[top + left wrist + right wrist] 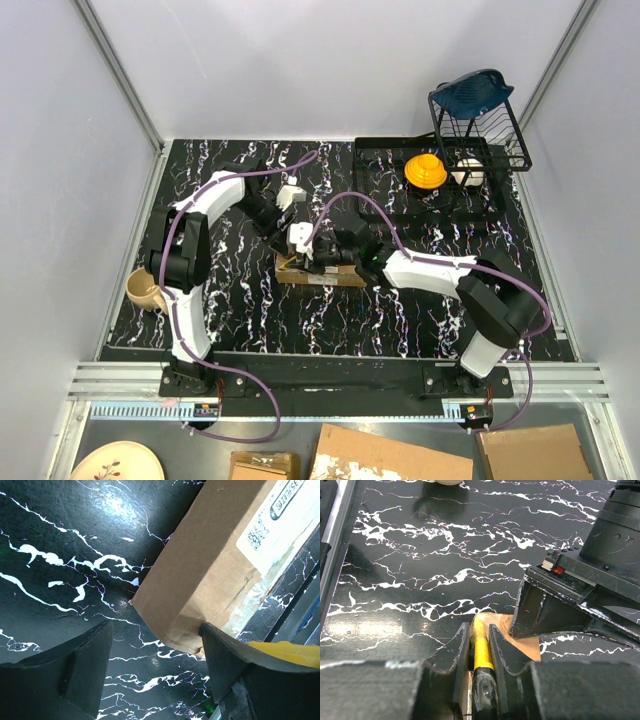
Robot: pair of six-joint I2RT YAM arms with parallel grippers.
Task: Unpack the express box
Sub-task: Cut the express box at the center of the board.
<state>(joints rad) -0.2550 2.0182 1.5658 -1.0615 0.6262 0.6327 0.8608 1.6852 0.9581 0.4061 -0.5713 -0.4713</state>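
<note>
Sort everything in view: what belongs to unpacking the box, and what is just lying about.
Job: express box; yellow knife, gripped in the right tool; left tool, open at the box's corner.
Lying about: beige mug; black rack; yellow object in it; loose cardboard pieces; plate.

Bench (250, 310): black top with white marble-like veining, glossy, with glare patches in both wrist views. Express box (340, 278) lies flat on it around mid-bench, long side running left to right; brown card, clear tape, and a white label on one face in the left wrist view. Tan mug (145, 290) sits at the left edge, partly behind the left arm, well apart from the box. Black wire rack (370, 145) stands in the far right corner, base on the bench
</note>
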